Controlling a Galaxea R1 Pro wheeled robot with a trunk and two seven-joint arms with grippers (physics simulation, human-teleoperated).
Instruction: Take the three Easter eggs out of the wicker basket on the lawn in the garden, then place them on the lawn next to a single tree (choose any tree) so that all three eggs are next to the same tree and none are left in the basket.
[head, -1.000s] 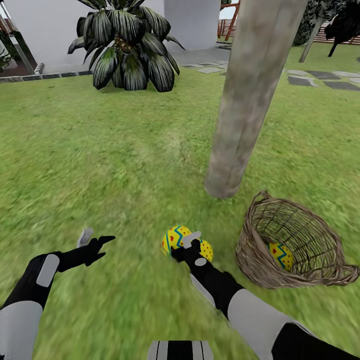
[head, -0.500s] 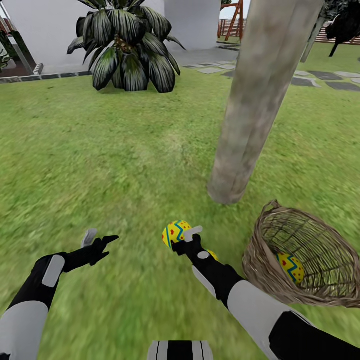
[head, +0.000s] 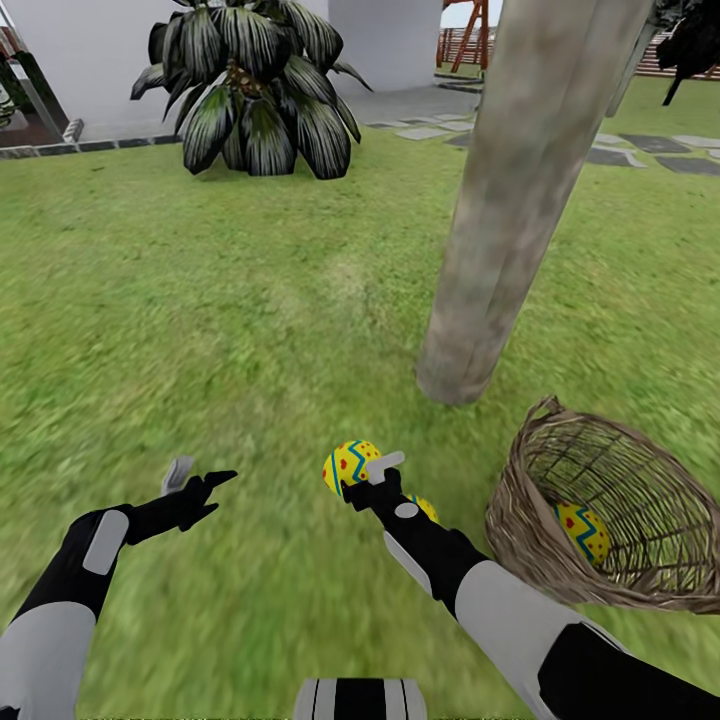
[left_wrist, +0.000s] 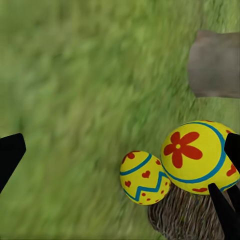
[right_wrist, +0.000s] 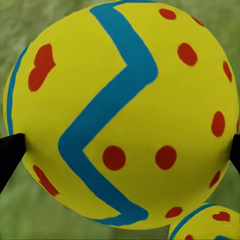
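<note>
**One egg gripped, one on the grass, one in the basket**

An egg (head: 348, 467) is pinched between the fingers of the right gripper (head: 366, 478) just above the lawn (head: 200, 320), near the foot of the tree trunk (head: 500, 220). A second egg (head: 426, 508) is seen on the grass, partly hidden behind the right arm. The third egg (head: 582, 530) lies inside the tilted basket (head: 520, 520). The left gripper (head: 197, 477) is held spread and empty.

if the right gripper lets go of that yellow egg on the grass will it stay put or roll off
The yellow egg with the blue zigzag band is round and smooth, so it could roll a little. The green lawn looks flat, which should stop it quickly. The right gripper touches only its curved sides, so it may also slip during release.
</note>
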